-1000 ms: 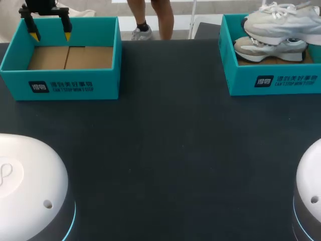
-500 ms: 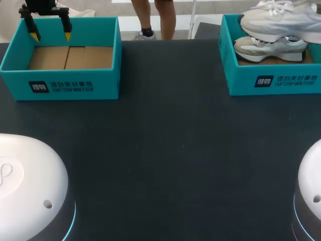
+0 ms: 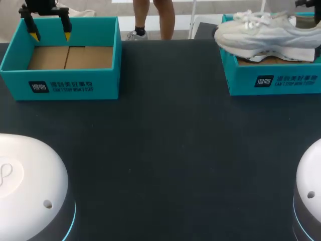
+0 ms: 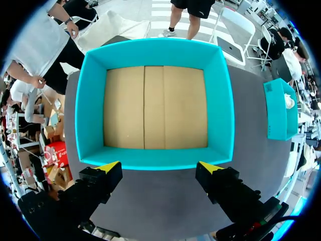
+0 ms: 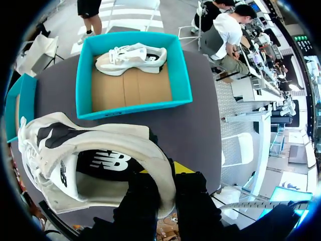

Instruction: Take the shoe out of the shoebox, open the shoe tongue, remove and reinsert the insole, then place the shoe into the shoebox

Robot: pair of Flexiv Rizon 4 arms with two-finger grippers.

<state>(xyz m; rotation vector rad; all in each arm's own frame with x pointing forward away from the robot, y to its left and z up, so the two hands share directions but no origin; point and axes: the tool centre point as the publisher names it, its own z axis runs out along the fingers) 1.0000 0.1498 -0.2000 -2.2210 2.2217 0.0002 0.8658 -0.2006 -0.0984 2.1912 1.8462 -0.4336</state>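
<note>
1. A white shoe (image 3: 266, 35) is held in the air over the right shoebox (image 3: 273, 80), which stands at the table's (image 3: 165, 150) far right corner.
2. The shoe is seen on its side-on line, toe towards the table's left edge. The toe juts out past the box wall that faces the middle of the table.
3. The shoe's heel collar is clamped by the right end effector (image 5: 163, 178). One finger is set inside the shoe's opening and the other outside the heel, so the fingers are narrow and pressed on the collar from both sides.
4. In the right wrist view, a dark insole (image 5: 100, 163) is seen lying inside the held shoe, with the laces at the end away from the fingers.
5. In the same view, a second shoe (image 5: 130, 57) is seen lying in the right shoebox (image 5: 135, 108), against the box wall farthest from the end effector. The cardboard floor beside it is bare.
6. A left shoebox (image 3: 60, 85) stands at the table's far left corner, and only its brown cardboard floor is seen inside it.
7. The left end effector (image 3: 50, 35) hangs over the nearer wall of the left shoebox. Its fingers are spread wide and nothing is held between them.
8. In the left wrist view, the yellow tips of the left end effector (image 4: 159, 168) are seen overlapping the rim of the box's nearer wall (image 4: 155, 158).
</note>
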